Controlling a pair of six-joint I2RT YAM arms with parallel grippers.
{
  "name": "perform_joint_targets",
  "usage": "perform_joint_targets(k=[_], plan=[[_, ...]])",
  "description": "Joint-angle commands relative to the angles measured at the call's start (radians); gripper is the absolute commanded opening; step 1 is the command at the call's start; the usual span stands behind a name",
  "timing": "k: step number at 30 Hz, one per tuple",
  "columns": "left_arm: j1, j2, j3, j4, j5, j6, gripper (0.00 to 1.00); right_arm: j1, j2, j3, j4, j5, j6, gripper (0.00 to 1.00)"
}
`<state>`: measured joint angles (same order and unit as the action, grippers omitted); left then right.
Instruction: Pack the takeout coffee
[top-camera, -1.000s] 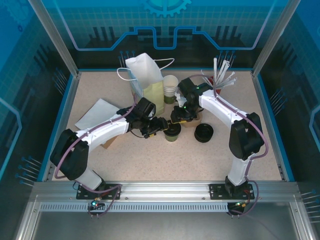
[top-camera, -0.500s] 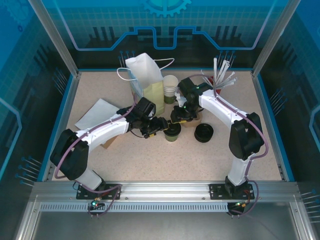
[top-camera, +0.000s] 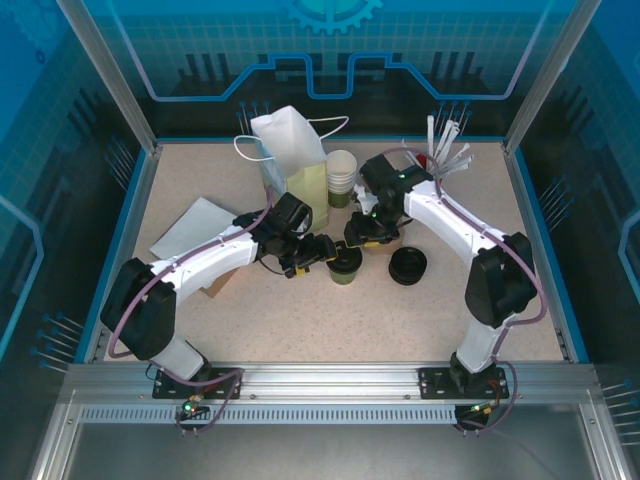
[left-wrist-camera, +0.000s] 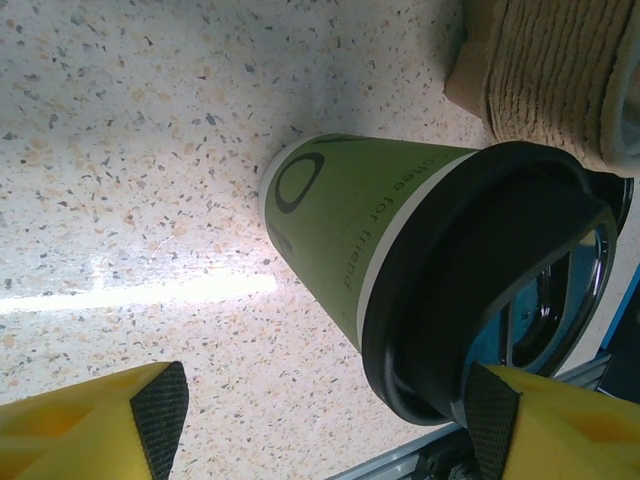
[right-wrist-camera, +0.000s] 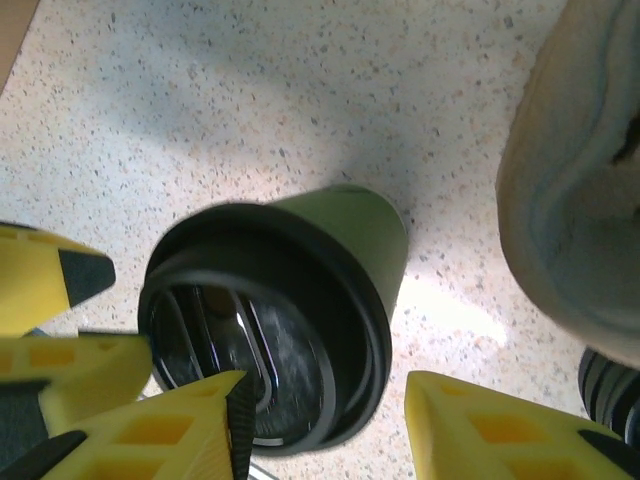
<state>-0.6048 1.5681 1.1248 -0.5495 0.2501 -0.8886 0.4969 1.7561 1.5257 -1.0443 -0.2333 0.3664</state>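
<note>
**A:** Where's the takeout coffee (top-camera: 346, 263)?

**B:** Standing on the worktop (top-camera: 300, 320), between my claws. My left claw (left-wrist-camera: 325, 400) is open beside it. My right claw (right-wrist-camera: 330, 385) is open at its lid.

**A:** Any tips?

**B:** I'd squeeze the green part softly and keep it upright.

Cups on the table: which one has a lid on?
The black-lidded green cup standing alone; the stacked cups beside the white paper bag have no lids.
</note>
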Motion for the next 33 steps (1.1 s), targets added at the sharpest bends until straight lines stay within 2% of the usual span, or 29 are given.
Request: perform_joint_targets(k=[1,14,33], plan=[[0.001,-0.006,0.015,-0.025,0.037,0.005,0.77,0.008,-0.048,-0.052,-0.015,-0.021,0.023,0.45],[0.001,0.041,-0.006,-0.01,0.037,0.015,0.76,0.015,-0.034,-0.132,0.015,-0.028,0.042,0.43],[0.001,0.032,-0.095,-0.033,0.009,0.002,0.73,0.035,0.022,-0.189,-0.072,0.047,0.026,0.39]])
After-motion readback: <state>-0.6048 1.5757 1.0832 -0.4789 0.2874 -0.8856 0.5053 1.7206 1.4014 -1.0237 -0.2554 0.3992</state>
